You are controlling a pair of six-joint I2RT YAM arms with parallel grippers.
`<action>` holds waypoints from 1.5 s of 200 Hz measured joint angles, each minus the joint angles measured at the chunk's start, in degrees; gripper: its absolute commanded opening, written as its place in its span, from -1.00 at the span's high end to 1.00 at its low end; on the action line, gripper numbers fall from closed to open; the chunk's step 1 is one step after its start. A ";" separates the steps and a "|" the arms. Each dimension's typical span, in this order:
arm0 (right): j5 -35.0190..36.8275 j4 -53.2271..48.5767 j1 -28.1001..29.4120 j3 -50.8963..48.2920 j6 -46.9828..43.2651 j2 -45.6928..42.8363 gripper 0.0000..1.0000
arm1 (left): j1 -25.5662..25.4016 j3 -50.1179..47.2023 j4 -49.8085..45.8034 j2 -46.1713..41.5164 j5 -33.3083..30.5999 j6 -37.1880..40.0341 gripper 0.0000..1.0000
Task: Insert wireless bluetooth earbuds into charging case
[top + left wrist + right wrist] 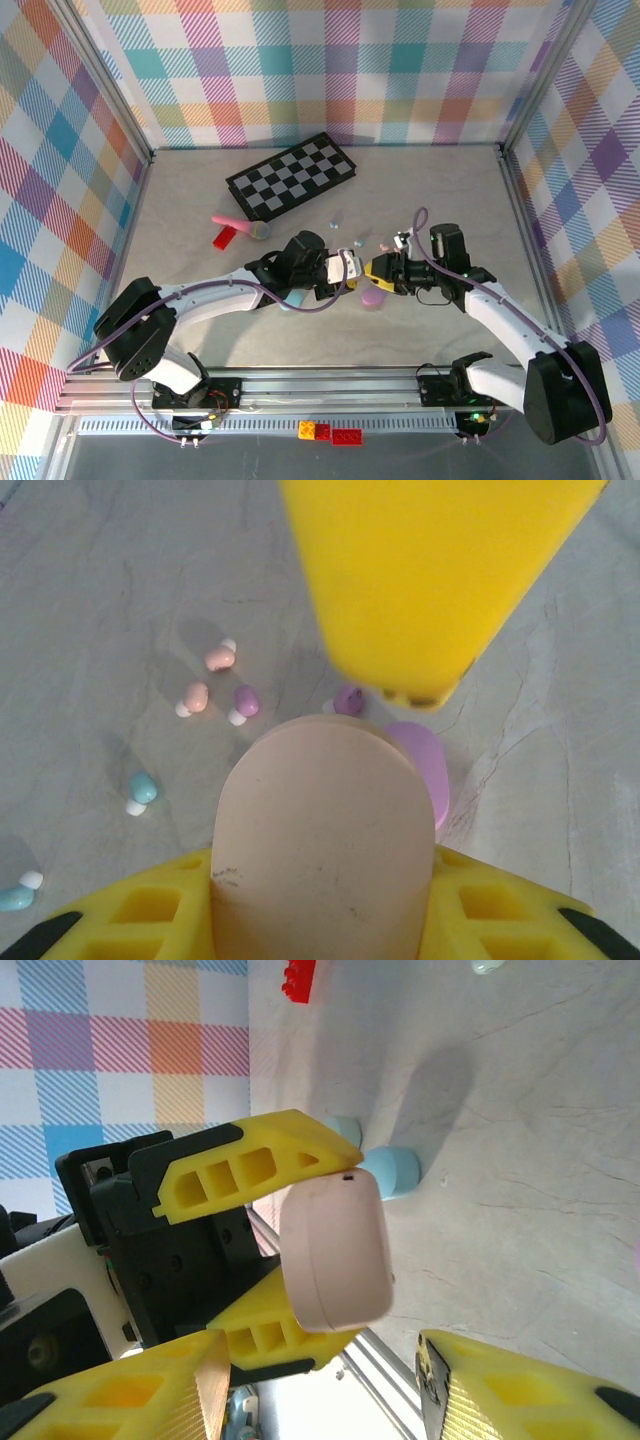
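Observation:
My left gripper (348,272) is shut on a pale pink charging case (325,830), held lifted over the table, closed lid up. Its yellow fingers (250,1165) clamp the case (335,1250) from both sides. My right gripper (320,1400) faces it, jaws apart, nothing between them; one of its yellow fingers (430,580) hangs just beyond the case. Loose earbuds lie on the table below: two pink (220,658), two purple (245,701) and two bluish (142,789). A purple case (425,770) lies under the pink one.
A light blue case (392,1170) sits on the table near the left arm. A chessboard (292,178), a pink toy microphone (240,225) and a red brick (225,237) lie farther back. Checked walls enclose the table.

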 measured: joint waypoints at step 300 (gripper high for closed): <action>-8.59 18.16 -5.18 2.23 18.40 -0.15 0.51 | 2.23 -17.94 41.66 -4.76 6.10 -21.18 -0.84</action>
